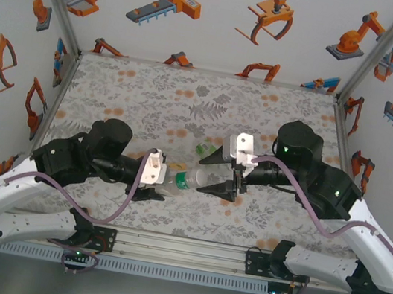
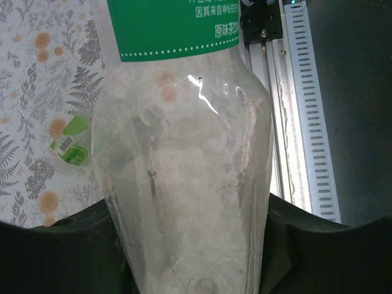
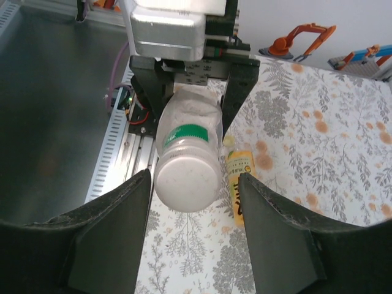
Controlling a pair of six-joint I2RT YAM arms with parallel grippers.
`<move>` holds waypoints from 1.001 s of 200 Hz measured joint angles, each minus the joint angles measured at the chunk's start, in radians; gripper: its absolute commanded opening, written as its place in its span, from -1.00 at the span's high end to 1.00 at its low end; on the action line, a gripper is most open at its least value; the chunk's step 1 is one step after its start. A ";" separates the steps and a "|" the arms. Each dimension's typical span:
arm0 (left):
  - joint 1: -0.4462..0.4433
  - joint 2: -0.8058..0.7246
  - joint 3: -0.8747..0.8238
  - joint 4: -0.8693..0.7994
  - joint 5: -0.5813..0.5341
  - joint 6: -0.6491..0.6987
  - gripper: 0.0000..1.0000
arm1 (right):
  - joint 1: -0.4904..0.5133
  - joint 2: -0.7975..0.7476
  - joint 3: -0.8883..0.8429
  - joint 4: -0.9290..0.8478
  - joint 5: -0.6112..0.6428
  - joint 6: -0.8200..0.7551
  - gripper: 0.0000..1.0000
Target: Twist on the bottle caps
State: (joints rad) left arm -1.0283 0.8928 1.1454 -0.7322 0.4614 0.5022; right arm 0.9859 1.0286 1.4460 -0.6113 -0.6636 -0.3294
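A: Left gripper (image 1: 158, 180)?
B: Clamped on the clear bottle (image 3: 184, 119), green label, held level over the table.
A: Right gripper (image 3: 193, 220)?
B: Jaws spread, flanking the whitish cap (image 3: 187, 180) on the bottle's neck. The amber bottle (image 3: 240, 177) lies on the table just beyond.
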 measured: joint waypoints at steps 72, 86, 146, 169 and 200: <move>0.000 0.010 0.000 0.000 -0.001 -0.003 1.00 | 0.001 -0.012 -0.017 0.008 -0.001 0.018 0.34; 0.000 0.011 0.000 0.000 -0.001 -0.003 1.00 | 0.002 -0.019 -0.026 0.016 0.002 0.026 0.50; 0.000 0.011 0.000 0.000 -0.028 -0.019 1.00 | 0.008 -0.044 -0.069 0.067 0.143 0.310 1.00; 0.000 0.011 0.000 0.000 -0.062 -0.019 1.00 | 0.011 -0.048 -0.082 0.068 0.249 0.544 1.00; 0.001 0.020 0.000 0.003 -0.104 -0.021 1.00 | 0.013 -0.048 -0.085 0.024 0.379 0.873 1.00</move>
State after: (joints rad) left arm -1.0271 0.9131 1.1454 -0.7288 0.3573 0.4808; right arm 0.9993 0.9806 1.3613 -0.5877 -0.2844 0.5438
